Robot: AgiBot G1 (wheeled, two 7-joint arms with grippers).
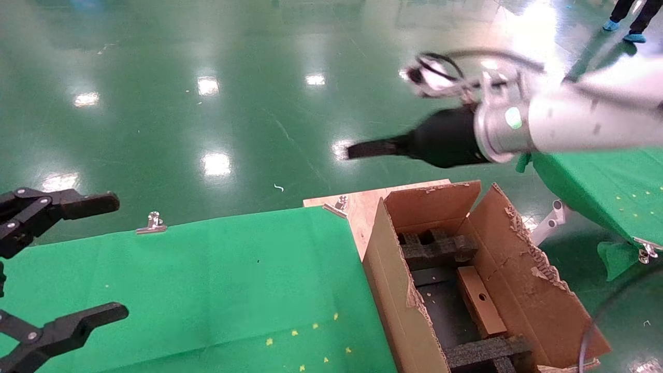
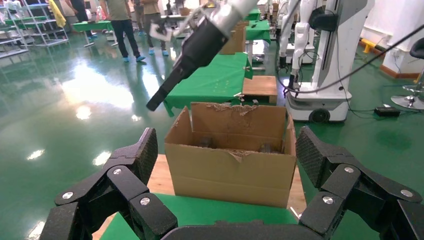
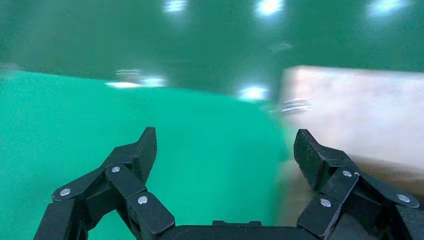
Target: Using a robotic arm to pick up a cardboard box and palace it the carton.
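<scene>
The small cardboard box (image 1: 487, 311) lies inside the carton (image 1: 393, 280), its round hole facing up, between black foam inserts (image 1: 435, 246). The robotic arm, my white right one, reaches over the floor beyond the carton. Its gripper (image 1: 357, 150) hangs high above and behind the carton's far-left corner. In the right wrist view that gripper (image 3: 225, 145) is open and holds nothing, with blurred green cloth below it. My left gripper (image 1: 88, 261) stands open at the far left edge, empty. In the left wrist view it (image 2: 225, 145) faces the carton (image 2: 235, 170).
A green cloth (image 1: 207, 280) covers the table left of the carton, held by metal clips (image 1: 153, 223). A bare wooden board (image 1: 357, 207) shows beside the carton. Another green table (image 1: 606, 181) stands at the right. People (image 2: 122, 20) and a robot base (image 2: 320, 95) are farther off.
</scene>
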